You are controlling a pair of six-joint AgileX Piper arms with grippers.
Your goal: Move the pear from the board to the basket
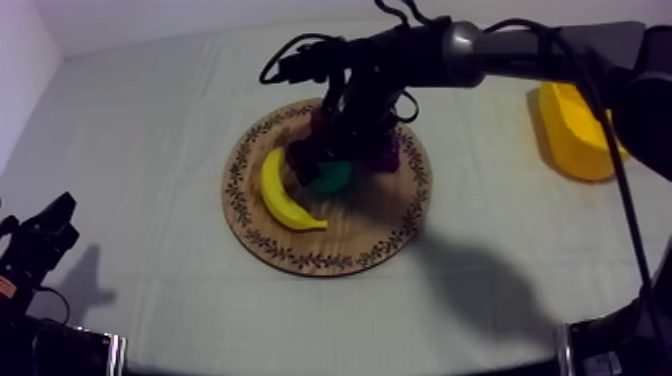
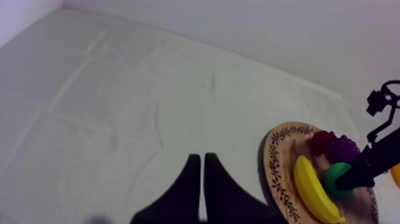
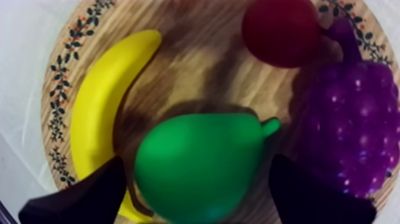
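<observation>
A green pear (image 3: 199, 167) lies on the round wooden board (image 3: 178, 77), between a banana (image 3: 101, 101) and a bunch of grapes (image 3: 351, 119). My right gripper (image 3: 196, 162) hangs open over the pear with one black finger at each side of it, close to its skin. From above, the right arm reaches in over the board (image 1: 330, 250) and its gripper (image 1: 325, 165) covers part of the pear (image 1: 330, 178). My left gripper (image 2: 202, 161) is shut on nothing, low at the table's left (image 1: 50, 225).
The yellow basket (image 1: 575, 130) stands at the far right of the table. A small red fruit (image 3: 280, 30) sits on the board beside the grapes. The banana (image 1: 280, 195) lies along the board's left side. Bare cloth stretches between board and basket.
</observation>
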